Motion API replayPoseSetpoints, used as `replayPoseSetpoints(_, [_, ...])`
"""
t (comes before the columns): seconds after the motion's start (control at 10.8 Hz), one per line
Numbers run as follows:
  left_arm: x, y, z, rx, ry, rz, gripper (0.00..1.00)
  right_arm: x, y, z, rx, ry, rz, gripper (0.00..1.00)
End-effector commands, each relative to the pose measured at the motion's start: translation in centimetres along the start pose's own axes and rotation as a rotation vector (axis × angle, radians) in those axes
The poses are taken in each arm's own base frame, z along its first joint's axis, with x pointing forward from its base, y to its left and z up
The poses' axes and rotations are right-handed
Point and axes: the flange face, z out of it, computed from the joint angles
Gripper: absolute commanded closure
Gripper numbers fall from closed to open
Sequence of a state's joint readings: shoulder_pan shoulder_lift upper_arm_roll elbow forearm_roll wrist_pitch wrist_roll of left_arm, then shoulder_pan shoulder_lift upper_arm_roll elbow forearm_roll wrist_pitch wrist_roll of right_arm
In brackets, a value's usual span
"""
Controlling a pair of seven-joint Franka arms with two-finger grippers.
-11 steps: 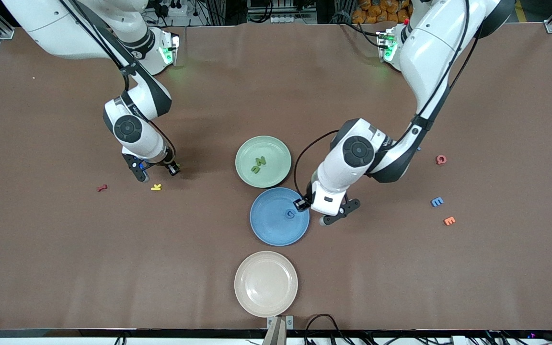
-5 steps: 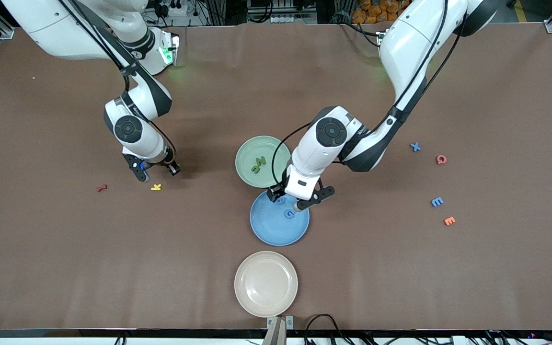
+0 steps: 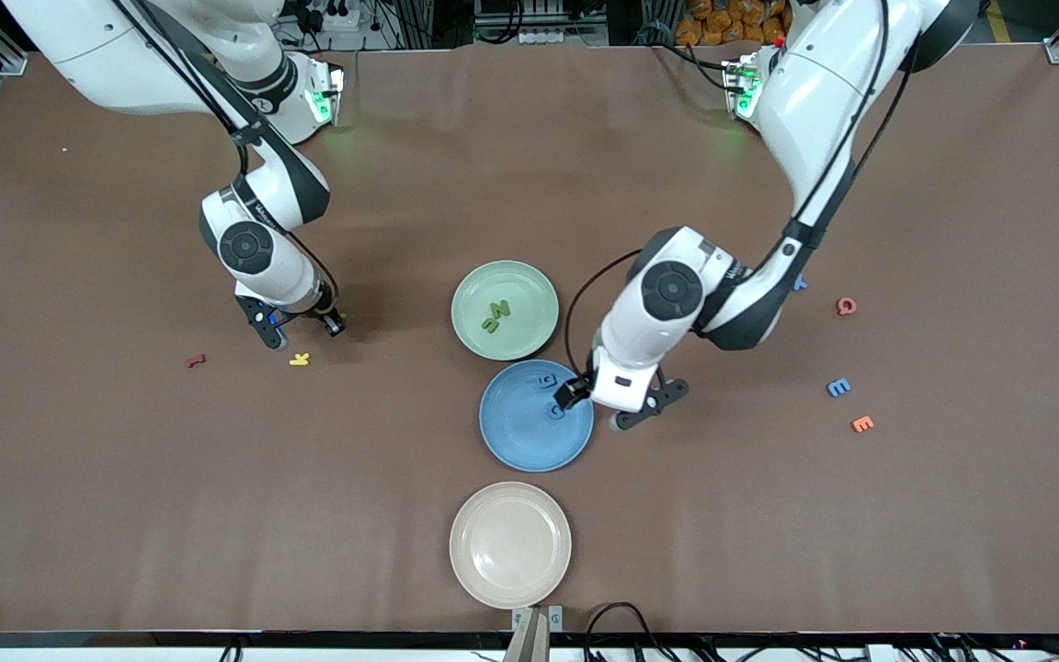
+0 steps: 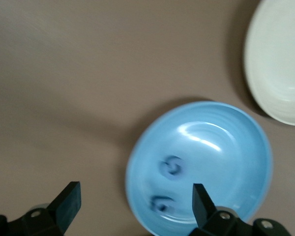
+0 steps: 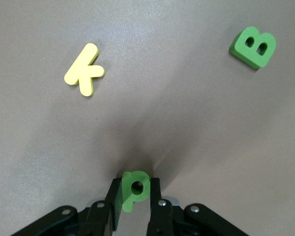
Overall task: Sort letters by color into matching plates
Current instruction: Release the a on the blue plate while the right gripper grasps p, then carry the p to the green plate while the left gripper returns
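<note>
The left tool (image 3: 615, 405) hangs over the rim of the blue plate (image 3: 516, 441) on the side toward the left arm's end of the surface (image 3: 125, 515), its fingers (image 4: 69, 204) spread wide and holding nothing. Two blue letters (image 4: 173, 165) lie in that plate. The pale green plate (image 3: 529, 317) sits just beside the blue one, farther from the front camera, with two dark green letters (image 3: 496, 316) in it. The cream plate (image 3: 539, 570) lies near the surface's front edge.

The right tool (image 3: 298, 331) is low at the surface toward the right arm's end, its fingers pressed together on a green letter P (image 5: 133, 189). A green letter B (image 5: 253, 46) and a yellow letter K (image 3: 300, 359) lie nearby, with a red letter (image 3: 196, 361) closer to that end's edge.

Toward the left arm's end lie a blue letter E (image 3: 838, 387), an orange letter E (image 3: 861, 424) and a red letter Q (image 3: 847, 306).
</note>
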State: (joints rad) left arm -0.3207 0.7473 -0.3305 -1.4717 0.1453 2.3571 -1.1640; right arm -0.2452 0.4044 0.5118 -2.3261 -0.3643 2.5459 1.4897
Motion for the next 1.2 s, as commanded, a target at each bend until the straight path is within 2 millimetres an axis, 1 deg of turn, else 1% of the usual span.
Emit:
replayPoseSetpoints(0.0, [2.3, -2.6, -1.6, 0.114, -0.018, 0.071, 0.0, 0.0, -0.5, -0.6, 0.026, 0.001, -0.011, 0.97])
replayPoseSetpoints(0.09, [2.7, -3.6, -2.0, 0.137, -0.024, 0.081, 0.0, 0.0, -1.0, -1.0, 0.033, 0.005, -0.01, 0.97])
replayPoseSetpoints(0.28, [2.2, -5.7, -3.0, 0.175, -0.026, 0.084, 0.0, -0.7, -2.1, -1.8, 0.049, 0.007, -0.017, 0.97])
replayPoseSetpoints(0.46, [3.1, -8.6, -4.8, 0.199, -0.013, 0.076, 0.0, -1.9, -3.3, -2.6, 0.068, 0.014, -0.012, 0.97])
replayPoseSetpoints(0.65, [4.4, -11.6, -6.4, 0.218, -0.015, 0.157, 0.0, -3.6, -4.8, -3.8, 0.088, 0.014, -0.005, 0.97])
replayPoseSetpoints(0.74, [4.8, -12.9, -7.3, 0.225, -0.015, 0.194, 0.0, -4.8, -6.0, -4.8, 0.088, -0.01, 0.019, 0.97])
replayPoseSetpoints(0.83, [4.3, -13.6, -7.8, 0.237, -0.018, 0.238, 0.0, -6.2, -7.3, -6.0, 0.078, -0.036, 0.035, 0.97])
replayPoseSetpoints(0.92, [5.0, -15.1, -8.4, 0.248, -0.021, 0.279, 0.0, -7.4, -8.5, -7.5, 0.076, -0.059, 0.053, 0.97])
replayPoseSetpoints(1.02, [5.0, -16.3, -9.0, 0.269, -0.038, 0.329, 0.0, -8.9, -9.7, -8.8, 0.082, -0.087, 0.073, 0.97])
replayPoseSetpoints(1.11, [5.4, -17.8, -9.7, 0.293, -0.054, 0.358, 0.0, -11.1, -10.7, -9.9, 0.094, -0.104, 0.077, 0.97])
